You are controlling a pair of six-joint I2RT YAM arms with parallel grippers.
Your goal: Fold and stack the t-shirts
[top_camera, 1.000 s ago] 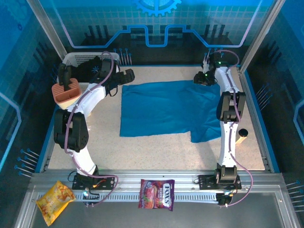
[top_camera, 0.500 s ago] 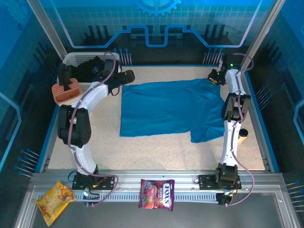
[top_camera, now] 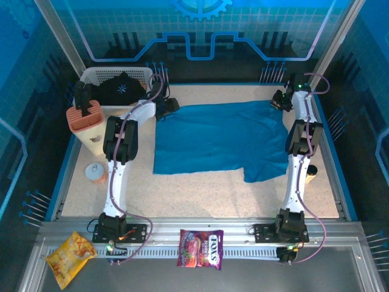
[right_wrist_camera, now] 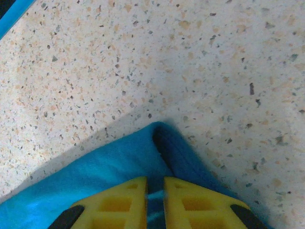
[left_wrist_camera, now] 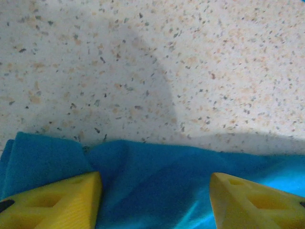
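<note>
The setting is a robotics lab test cell. A speckled table [top_camera: 200, 188] with a blue raised rim [top_camera: 344, 182] sits inside a booth of aluminium posts [top_camera: 61, 38] and translucent blue panels [top_camera: 24, 121]. The rear wall carries a gear emblem [top_camera: 200, 7] and circuit-style lines. Two white robot arms, the left arm [top_camera: 115, 182] and the right arm [top_camera: 295, 182], are bolted to a slotted metal rail [top_camera: 243, 250] along the table's near edge.
</note>
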